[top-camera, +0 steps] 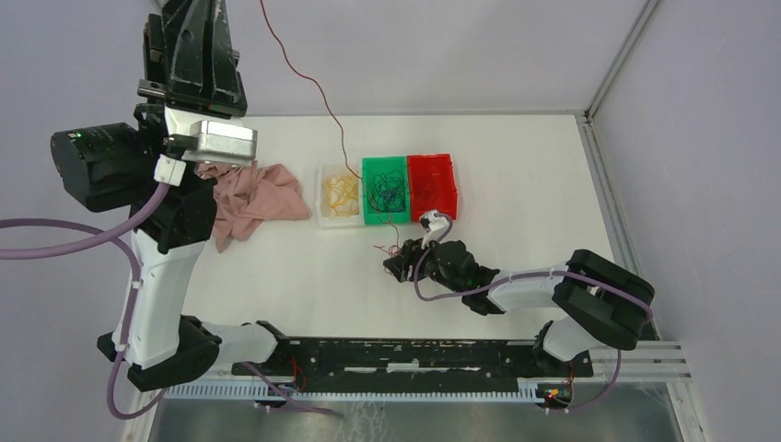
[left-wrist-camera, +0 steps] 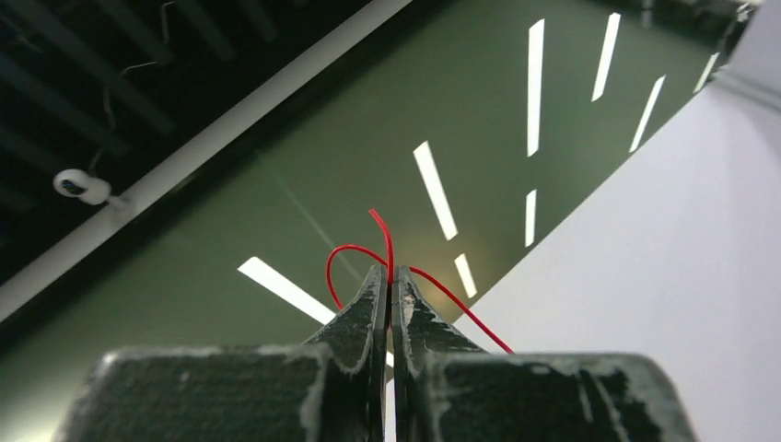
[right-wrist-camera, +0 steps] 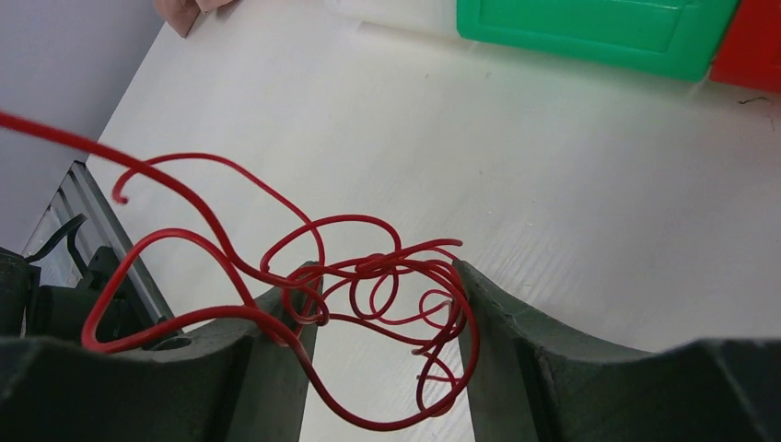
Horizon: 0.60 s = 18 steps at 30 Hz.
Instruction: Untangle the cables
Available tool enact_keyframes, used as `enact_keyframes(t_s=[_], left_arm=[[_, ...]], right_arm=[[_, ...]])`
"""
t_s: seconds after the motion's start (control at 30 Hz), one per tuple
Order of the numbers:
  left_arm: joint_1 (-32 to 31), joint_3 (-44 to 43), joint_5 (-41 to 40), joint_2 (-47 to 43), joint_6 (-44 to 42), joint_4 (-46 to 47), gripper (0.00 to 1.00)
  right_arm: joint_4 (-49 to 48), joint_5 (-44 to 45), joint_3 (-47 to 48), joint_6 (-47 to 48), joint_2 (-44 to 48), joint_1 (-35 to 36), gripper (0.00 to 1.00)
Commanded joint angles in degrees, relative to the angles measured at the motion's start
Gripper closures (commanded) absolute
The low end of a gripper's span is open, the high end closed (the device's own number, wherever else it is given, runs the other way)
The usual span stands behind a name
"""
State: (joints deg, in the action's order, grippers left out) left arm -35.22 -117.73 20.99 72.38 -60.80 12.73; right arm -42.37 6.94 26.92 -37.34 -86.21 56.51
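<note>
The red cable (left-wrist-camera: 388, 244) is hidden where it passes between the fingers of the left gripper (left-wrist-camera: 389, 281); in the top view those fingertips and the cable's upper end are cut off by the upper edge. The pink cloth (top-camera: 267, 198) is partly covered by the left arm (top-camera: 161, 267). The dark cables (top-camera: 387, 193) in the green bin (top-camera: 384, 160) are too small to be told apart.

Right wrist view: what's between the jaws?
A tangled clump of red cable sits in the gap between the right gripper's open jaws, with bare white table beneath. The right wrist view shows it.
</note>
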Motion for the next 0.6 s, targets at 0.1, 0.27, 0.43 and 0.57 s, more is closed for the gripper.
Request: enact_keyframes(t_s=[0.1,0.27,0.43,0.57], left_arm=[[-0.24,-6.78,-6.81,3.03,-11.53,9.83,0.97],[-0.20,-25.22,-7.56,10.85,-16.19,9.02,0.97],[-0.18,-30.16,-3.78,12.42,-20.57,10.24,0.97],[-0.21,-27.88,-5.39,10.14,-18.48,9.47,0.97]], right_arm=[[-4.77,2.46,-1.40,-2.32,-0.17,-0.17,0.40],[-4.49,2.95,-2.05,-2.91,-0.51,-0.17,0.35],[-3.24,3.75,-2.39,-2.88,-0.08,-0.13,0.28],[-2.54,4.54,-2.79,-2.64,0.88,-0.16,0.28]])
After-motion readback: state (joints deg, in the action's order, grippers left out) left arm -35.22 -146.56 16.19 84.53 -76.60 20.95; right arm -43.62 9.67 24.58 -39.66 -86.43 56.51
